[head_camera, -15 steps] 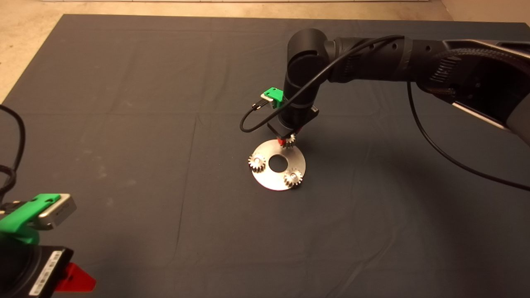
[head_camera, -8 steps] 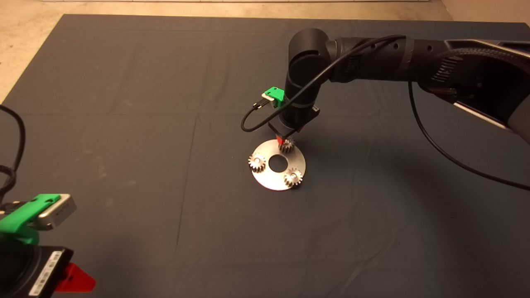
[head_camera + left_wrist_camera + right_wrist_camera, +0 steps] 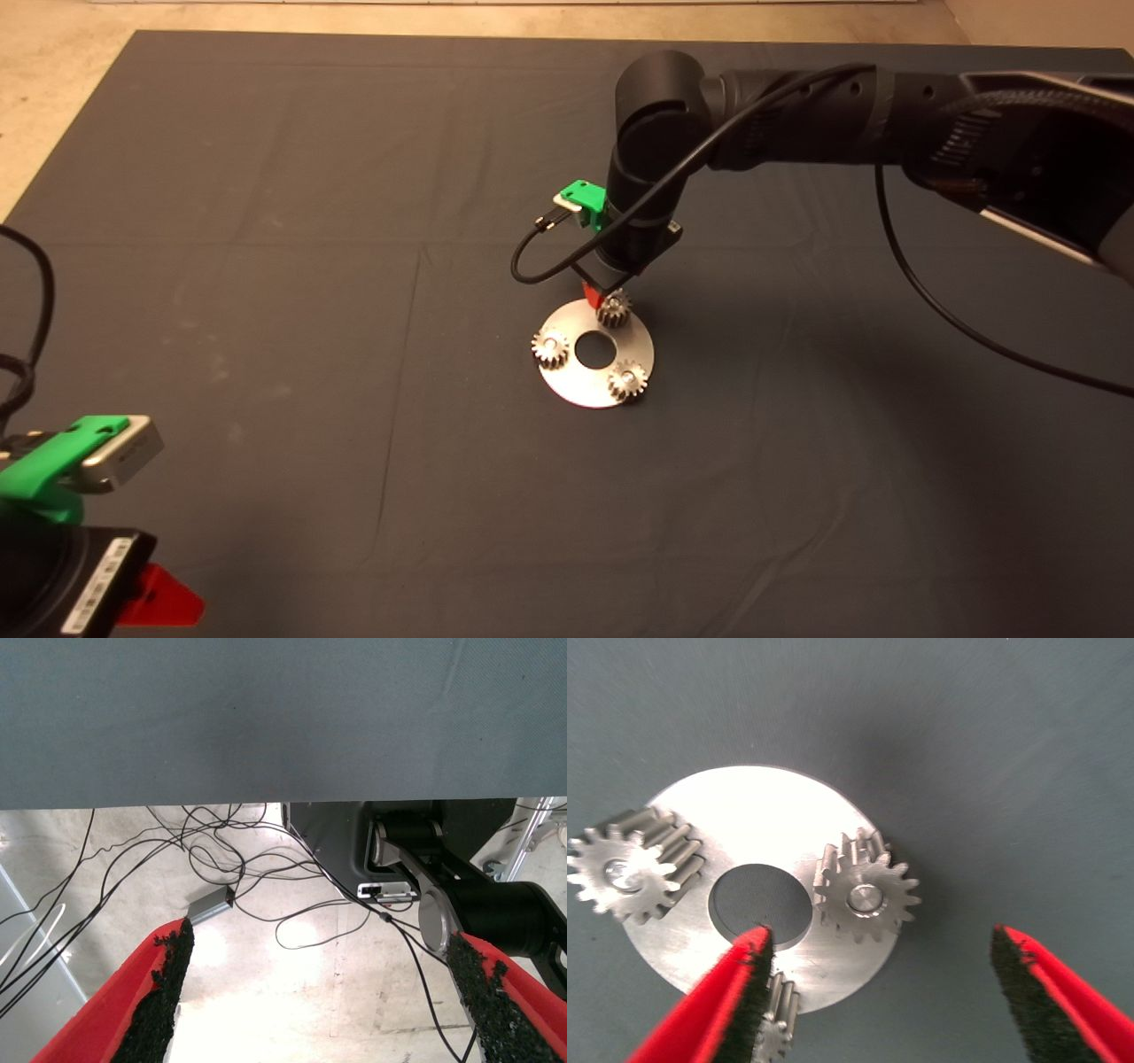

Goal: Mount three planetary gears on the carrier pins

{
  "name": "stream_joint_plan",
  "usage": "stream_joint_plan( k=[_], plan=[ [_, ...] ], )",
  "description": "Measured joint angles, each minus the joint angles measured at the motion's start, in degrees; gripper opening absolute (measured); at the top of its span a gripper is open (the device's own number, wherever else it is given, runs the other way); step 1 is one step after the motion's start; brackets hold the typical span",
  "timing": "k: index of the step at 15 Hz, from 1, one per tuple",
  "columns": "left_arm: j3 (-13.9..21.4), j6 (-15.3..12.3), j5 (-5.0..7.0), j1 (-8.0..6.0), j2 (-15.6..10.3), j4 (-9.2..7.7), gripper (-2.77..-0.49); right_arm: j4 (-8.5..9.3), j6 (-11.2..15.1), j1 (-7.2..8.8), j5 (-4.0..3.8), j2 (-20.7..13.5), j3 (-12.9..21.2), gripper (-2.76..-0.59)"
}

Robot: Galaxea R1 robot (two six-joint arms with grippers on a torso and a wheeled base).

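Observation:
The round shiny disc [image 3: 580, 390] lies mid-mat; it also shows in the right wrist view [image 3: 753, 815]. Three planetary gears sit on it, each over a carrier pin: one at the left [image 3: 550, 347], one at the front [image 3: 627, 379], one at the far rim [image 3: 613, 308]. In the right wrist view the far gear [image 3: 837, 877] has a pin top [image 3: 865, 897] showing in its bore. A second gear [image 3: 631, 870] is apart from it, and a third [image 3: 775, 1014] is partly hidden by a finger. My right gripper [image 3: 595, 294] hovers just above the far gear, open and empty [image 3: 879, 937]. My left gripper [image 3: 151, 598] is parked at the lower left, open [image 3: 316, 943].
The dark mat [image 3: 266, 266] has bare floor beyond its far edge. A black cable [image 3: 532, 261] loops off the right wrist near the disc. The left wrist view looks past the mat's edge at cables [image 3: 221, 859] on the floor.
The right gripper brought the third gear down onto the far pin, let it go and rose slightly. The gear now sits flat on the disc. The left arm has not moved.

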Motion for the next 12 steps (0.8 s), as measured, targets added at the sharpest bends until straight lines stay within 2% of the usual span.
stream_joint_plan(
  k=[2,4,5,7,9,10,11,12],
  plan=[
    [0.00,0.00,0.00,0.00,0.00,-0.01,-1.22,0.46,1.72,0.46,0.17,-2.71,4.38,-1.47],
    [0.00,0.12,0.00,0.00,0.04,-0.01,-1.10,1.56,5.01,0.45,0.25,-9.20,12.94,-1.35],
    [0.00,0.52,0.00,0.00,0.02,-0.01,-1.07,2.15,6.51,0.45,0.23,-13.98,18.52,-1.34],
    [0.00,1.19,0.00,0.00,0.13,-0.01,-0.95,4.29,9.56,0.46,0.22,-26.56,29.91,-1.18],
    [0.00,1.60,0.01,0.00,0.16,-0.01,-0.90,6.46,11.99,0.62,-0.28,-41.44,39.53,-1.15],
    [0.00,1.60,0.01,0.00,0.20,-0.01,-0.80,7.61,12.98,0.87,-0.60,-47.28,42.79,-1.10],
    [0.00,1.71,-0.02,0.00,0.26,-0.01,-0.78,9.88,13.84,1.07,-0.90,-54.39,46.51,-1.04],
    [0.00,1.83,0.00,0.00,0.22,-0.01,-0.73,12.33,14.67,1.08,-1.15,-59.00,49.14,-1.04]
  ],
)
